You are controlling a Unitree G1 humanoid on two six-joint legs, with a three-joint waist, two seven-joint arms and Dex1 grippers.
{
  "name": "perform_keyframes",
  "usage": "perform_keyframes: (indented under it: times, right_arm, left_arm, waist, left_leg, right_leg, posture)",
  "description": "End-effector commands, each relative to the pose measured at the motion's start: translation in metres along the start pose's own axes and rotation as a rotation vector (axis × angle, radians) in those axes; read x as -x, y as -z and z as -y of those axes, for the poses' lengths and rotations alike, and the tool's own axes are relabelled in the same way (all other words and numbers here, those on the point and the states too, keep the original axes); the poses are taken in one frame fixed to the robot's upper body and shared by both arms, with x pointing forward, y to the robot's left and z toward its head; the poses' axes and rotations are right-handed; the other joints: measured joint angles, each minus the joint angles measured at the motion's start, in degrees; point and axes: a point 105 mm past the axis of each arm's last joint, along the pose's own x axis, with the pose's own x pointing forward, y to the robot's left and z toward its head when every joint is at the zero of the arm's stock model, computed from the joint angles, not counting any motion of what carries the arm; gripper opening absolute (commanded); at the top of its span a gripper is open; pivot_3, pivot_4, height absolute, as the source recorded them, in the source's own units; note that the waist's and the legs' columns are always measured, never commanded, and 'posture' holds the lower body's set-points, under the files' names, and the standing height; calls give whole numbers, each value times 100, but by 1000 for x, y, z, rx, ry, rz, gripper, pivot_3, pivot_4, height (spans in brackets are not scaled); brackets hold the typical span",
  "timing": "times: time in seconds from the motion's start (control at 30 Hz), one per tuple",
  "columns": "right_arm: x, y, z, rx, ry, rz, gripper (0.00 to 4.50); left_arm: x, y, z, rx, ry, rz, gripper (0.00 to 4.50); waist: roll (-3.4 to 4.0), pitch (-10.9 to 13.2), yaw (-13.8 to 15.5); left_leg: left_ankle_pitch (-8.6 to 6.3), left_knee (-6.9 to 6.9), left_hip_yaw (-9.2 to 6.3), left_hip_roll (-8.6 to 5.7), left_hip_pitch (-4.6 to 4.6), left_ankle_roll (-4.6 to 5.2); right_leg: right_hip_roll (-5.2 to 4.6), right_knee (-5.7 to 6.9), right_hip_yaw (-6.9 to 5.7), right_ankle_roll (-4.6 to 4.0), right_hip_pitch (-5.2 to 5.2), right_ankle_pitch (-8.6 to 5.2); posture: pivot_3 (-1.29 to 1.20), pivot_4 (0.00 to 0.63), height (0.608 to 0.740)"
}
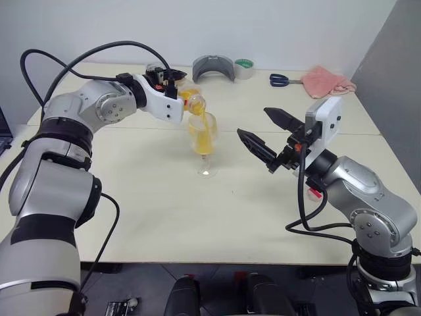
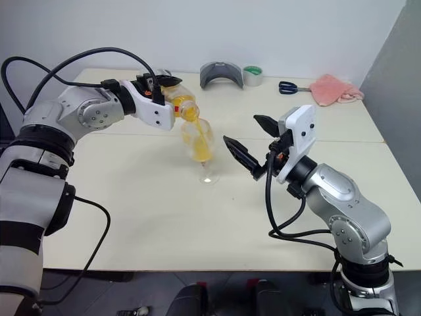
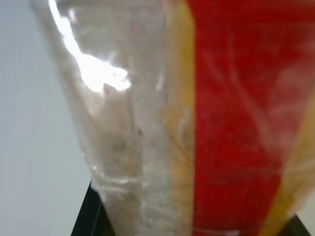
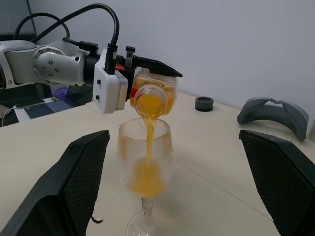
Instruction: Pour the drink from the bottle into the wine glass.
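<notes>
Right claw (image 1: 263, 130) waits wide open and empty beside the fragile, top-heavy wine glass (image 1: 204, 141); left claw (image 4: 147, 66) grips the light, slippery bottle (image 4: 153, 93) by its body, pouring the drink (image 4: 147, 129).

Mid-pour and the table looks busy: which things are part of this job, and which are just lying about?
In the job: bottle in the left gripper, drink, wine glass.

Lying about: grey curved piece, tape roll, scissors, pink cloth, small black ring.
</notes>
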Motion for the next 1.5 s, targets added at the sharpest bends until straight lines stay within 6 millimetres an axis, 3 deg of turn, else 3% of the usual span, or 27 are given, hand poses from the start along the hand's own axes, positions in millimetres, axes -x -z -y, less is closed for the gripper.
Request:
perform_keyframes:
  times: [0.03, 0.93, 1.5]
  right_arm:
    - [2, -13, -7, 31, -21, 51, 4500]
    - [0, -15, -8, 22, -20, 54, 4500]
    - [-2, -7, -9, 14, -26, 38, 4500]
  left_arm:
    - [7, 6, -28, -42, -75, -17, 1610]
    - [7, 10, -35, -110, -74, -41, 1610]
    - [1, -2, -25, 74, -95, 23, 1610]
  waist:
    - [0, 0, -1]
    - [0, 0, -2]
    - [0, 0, -10]
  left_leg:
    - [0, 0, 1, 0, 0, 0]
    - [0, 2, 0, 0, 1, 0]
    - [1, 5, 2, -1, 5, 0]
  right_leg:
    - [0, 0, 1, 0, 0, 0]
    - [0, 7, 0, 0, -1, 0]
    - [0, 17, 2, -1, -1, 0]
  posture:
    - [0, 150, 740]
    - [0, 150, 740]
    - [0, 150, 740]
